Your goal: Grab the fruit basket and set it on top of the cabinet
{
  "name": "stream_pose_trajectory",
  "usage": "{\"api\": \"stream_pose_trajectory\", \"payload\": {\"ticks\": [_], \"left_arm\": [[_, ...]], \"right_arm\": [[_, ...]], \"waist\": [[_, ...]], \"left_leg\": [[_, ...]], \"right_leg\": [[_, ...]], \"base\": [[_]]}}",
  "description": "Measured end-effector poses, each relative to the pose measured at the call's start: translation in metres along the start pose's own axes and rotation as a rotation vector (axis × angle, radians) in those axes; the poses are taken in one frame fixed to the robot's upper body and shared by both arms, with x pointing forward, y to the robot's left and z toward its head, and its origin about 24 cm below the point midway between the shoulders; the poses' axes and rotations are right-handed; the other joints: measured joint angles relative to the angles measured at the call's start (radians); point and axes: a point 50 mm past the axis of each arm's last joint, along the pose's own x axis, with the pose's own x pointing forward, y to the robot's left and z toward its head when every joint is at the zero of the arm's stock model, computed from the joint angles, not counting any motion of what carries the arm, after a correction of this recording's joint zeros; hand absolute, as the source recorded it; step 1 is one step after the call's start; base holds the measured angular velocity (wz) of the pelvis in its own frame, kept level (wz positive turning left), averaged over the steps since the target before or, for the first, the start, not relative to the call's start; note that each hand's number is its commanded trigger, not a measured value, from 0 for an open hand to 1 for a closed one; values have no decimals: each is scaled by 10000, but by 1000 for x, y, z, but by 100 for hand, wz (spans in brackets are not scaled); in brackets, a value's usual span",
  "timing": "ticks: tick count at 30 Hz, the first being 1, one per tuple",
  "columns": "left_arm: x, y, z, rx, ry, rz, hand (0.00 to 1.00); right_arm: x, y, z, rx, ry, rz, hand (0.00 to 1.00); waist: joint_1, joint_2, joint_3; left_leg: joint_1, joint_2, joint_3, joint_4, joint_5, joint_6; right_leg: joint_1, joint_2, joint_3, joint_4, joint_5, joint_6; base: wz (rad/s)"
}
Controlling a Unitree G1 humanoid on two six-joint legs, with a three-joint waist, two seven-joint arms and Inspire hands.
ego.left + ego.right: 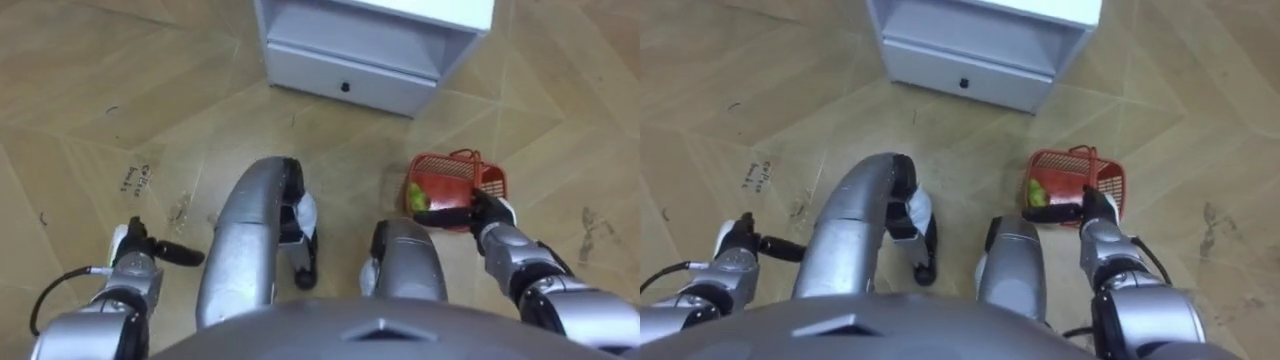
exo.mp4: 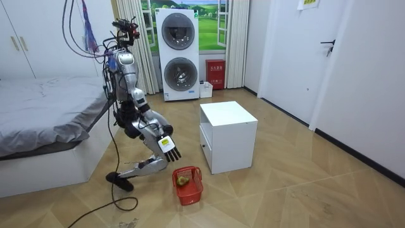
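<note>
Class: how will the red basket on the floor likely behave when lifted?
Probably light and fairly stiff: the basket has open-mesh walls. The green fruit lies at one end, so the basket may tilt that way.

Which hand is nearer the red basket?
The right hand: it is over the basket on the floor, fingers straight across its near rim. The left hand is far off to the left.
</note>
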Motion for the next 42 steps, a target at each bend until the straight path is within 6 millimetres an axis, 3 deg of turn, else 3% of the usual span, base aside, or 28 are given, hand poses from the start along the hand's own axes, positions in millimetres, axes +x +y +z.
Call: {"api": "stream_pose_trajectory", "payload": {"ticks": [3, 5, 7, 10, 14, 16, 18, 19, 20, 22, 26, 30, 32, 34, 37, 42], "left_arm": [[-2, 0, -13, -183, 272, 233, 0], [-3, -1, -20, -254, 306, 308, 0], [-6, -4, -28, 30, 346, 172, 0], [-7, -7, -31, 131, 250, 75, 0], [-9, -6, -40, 267, 339, 37, 0], [-11, -6, -52, 348, 592, -44, 0], [-12, -6, -55, 371, 669, -191, 0], [-13, -7, -58, 378, 750, -288, 0], [-14, -12, -57, 354, 751, -445, 0], [-14, -14, -56, 569, 663, -839, 0], [-13, -17, -46, 584, 301, -1285, 0], [-12, -15, -44, 860, 19, -1515, 0], [-12, -16, -45, 1030, 22, -1610, 0], [-12, -17, -45, 1136, 44, -1643, 0], [-12, -18, -45, 1245, 82, -1678, 0], [-15, -24, -48, 1602, 176, -1905, 0]], "right_arm": [[1, -1, 13, 128, -616, -254, 0], [0, -1, 20, 211, -950, -460, 0], [-1, -5, 35, 364, -1605, -832, 0], [-3, -11, 52, 887, -2267, -1340, 0], [-8, -17, 84, 994, -3501, -1508, 0], [-10, -20, 102, 987, -4069, -1645, 0], [-11, -27, 109, 974, -4258, -1937, 0], [-13, -32, 113, 970, -4426, -2137, 0], [-13, -36, 117, 946, -4550, -2254, 0], [-16, -38, 127, 1023, -4863, -2410, 0], [-19, -49, 141, 865, -5250, -2683, 0], [-20, -51, 152, 798, -5478, -2377, 0], [-19, -56, 151, 960, -5332, -2338, 0], [-16, -61, 145, 1205, -4950, -2311, 0], [-13, -64, 141, 1226, -4693, -2380, 0], [-7, -56, 127, 434, -4029, -2087, 0]], "waist": [[-299, -136, 61], [-489, -243, 45], [-699, -392, 17], [-748, -513, -19], [-806, -500, -12], [-947, -529, -8], [-928, -554, -21], [-898, -567, 55], [-848, -465, 63], [-853, -509, 90], [-885, -550, 111], [-837, -589, 87], [-716, -527, 122], [-567, -391, 183], [-432, -128, 190], [-256, -9, 197]], "left_leg": [[-512, 13, 50, 759, 9, -81], [-676, 12, 5, 1002, 77, -220], [-756, 13, -5, 1146, 113, -347], [-625, 28, -15, 1254, 124, -504], [-591, 7, -39, 1425, 67, -750], [-635, -223, -170, 1734, 71, -966], [-803, -410, -371, 2170, 43, -1168], [-990, -515, -478, 2532, 19, -1258], [-1123, -500, -695, 2618, 0, -1362], [-1284, -756, -901, 2534, 176, -1751], [-1383, -1060, -934, 2364, 137, -1839], [-1339, -1063, -952, 2417, 152, -1848], [-1343, -1060, -952, 2417, 148, -1846], [-1394, -1028, -943, 2393, 121, -1815], [-1738, -944, -924, 2346, 110, -1851], [-2039, -827, -851, 2302, 200, -2027]], "right_leg": [[345, -363, -130, 707, -471, -97], [340, -430, -245, 1050, -598, -332], [365, -465, -277, 1322, -753, -426], [693, -463, -316, 1365, -1100, -511], [871, -596, -309, 1572, -1410, -702], [1125, -731, -237, 1875, -1645, -778], [1351, -725, -182, 2233, -1780, -932], [1436, -658, -142, 2520, -1881, -841], [1383, -458, -141, 2539, -1839, -831], [1262, -433, -60, 2537, -1873, -854], [1177, -626, -36, 2531, -1876, -842], [1151, -669, -23, 2559, -1910, -770], [1149, -669, -23, 2592, -1940, -708], [1034, -657, 15, 2720, -1946, -697], [530, -604, 145, 2990, -1963, -680], [-21, -554, 442, 3215, -1982, -657]], "base": [[12], [12], [8], [2], [-6], [-12], [-9], [-16], [-17], [-11], [9], [1], [0], [0], [-2], [-8]]}}
